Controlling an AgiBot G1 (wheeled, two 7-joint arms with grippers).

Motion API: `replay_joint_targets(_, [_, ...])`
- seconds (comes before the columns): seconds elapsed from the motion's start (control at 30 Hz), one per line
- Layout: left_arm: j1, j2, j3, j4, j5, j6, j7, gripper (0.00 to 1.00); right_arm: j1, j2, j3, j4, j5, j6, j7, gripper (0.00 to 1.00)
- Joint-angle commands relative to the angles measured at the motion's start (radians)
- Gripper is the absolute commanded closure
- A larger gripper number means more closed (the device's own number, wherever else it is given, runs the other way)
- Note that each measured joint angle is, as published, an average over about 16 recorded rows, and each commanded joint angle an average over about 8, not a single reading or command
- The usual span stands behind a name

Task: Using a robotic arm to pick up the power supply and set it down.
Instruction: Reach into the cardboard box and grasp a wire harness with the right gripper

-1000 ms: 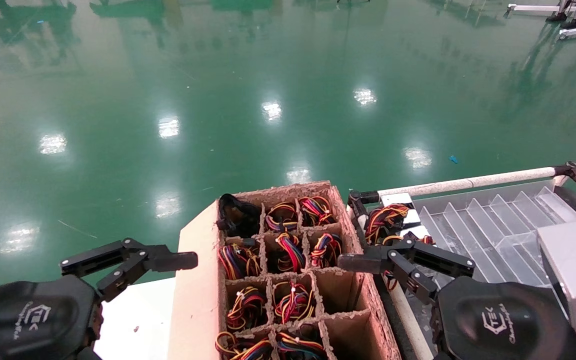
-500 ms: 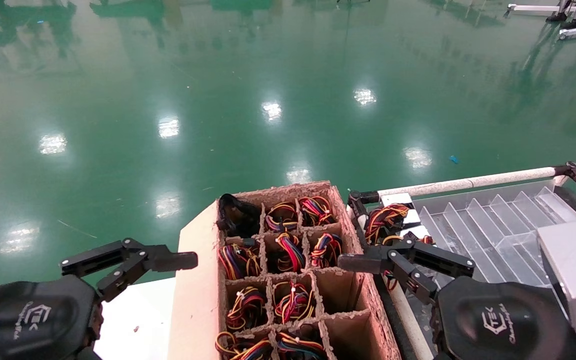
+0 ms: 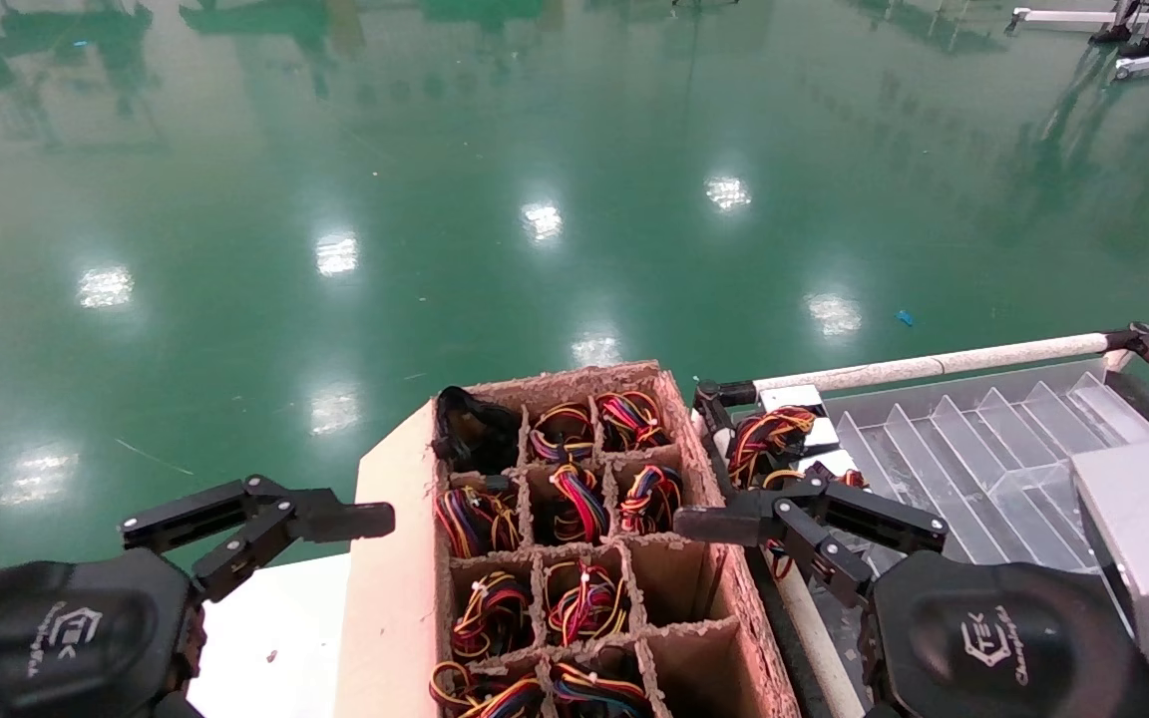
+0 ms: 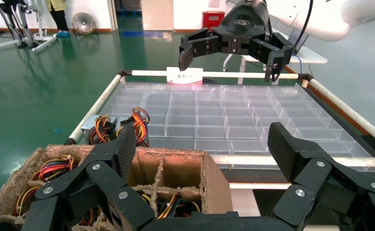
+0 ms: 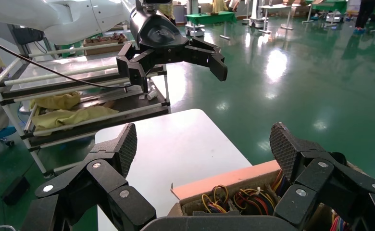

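Note:
Several power supplies with tied red, yellow and black wire bundles (image 3: 574,499) stand in the cells of a cardboard divider box (image 3: 390,558). Two more power supplies (image 3: 772,434) lie in the near-left corner of the clear compartment tray (image 3: 983,449); the left wrist view also shows them (image 4: 114,127). My left gripper (image 3: 335,534) hovers open just left of the box with nothing between its fingers (image 4: 123,144). On the right, my right gripper (image 3: 734,534) is over the box's right wall, beside the tray's power supplies. It is open and empty, its fingers (image 5: 284,144) wide apart.
Two box cells on the right side (image 3: 679,573) are empty, and a black item (image 3: 470,424) fills the far-left cell. A white table (image 3: 275,638) lies under the left gripper. White rails (image 3: 934,364) frame the tray. A shelf cart with yellow cloth (image 5: 65,113) stands behind the left arm.

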Motion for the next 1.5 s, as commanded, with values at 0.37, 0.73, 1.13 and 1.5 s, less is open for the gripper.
replay_joint_targets(0.37, [0.0, 0.0, 0.0, 0.0, 0.0, 0.0, 0.0, 1.0, 0.0, 0.0, 0.0, 0.0, 0.0, 0.0, 0.0, 0.0])
replay_joint_targets(0.73, [0.0, 0.0, 0.0, 0.0, 0.0, 0.0, 0.0, 1.0, 0.0, 0.0, 0.0, -0.002, -0.001, 0.002, -0.001, 0.0])
replay_joint_targets(1.13, [0.0, 0.0, 0.0, 0.0, 0.0, 0.0, 0.0, 1.0, 0.099, -0.056, -0.036, -0.096, -0.19, 0.09, -0.113, 0.0])
replay_joint_targets(1.5, [0.0, 0.0, 0.0, 0.0, 0.0, 0.0, 0.0, 1.0, 0.266, -0.174, -0.16, -0.184, -0.519, 0.163, -0.253, 0.0])
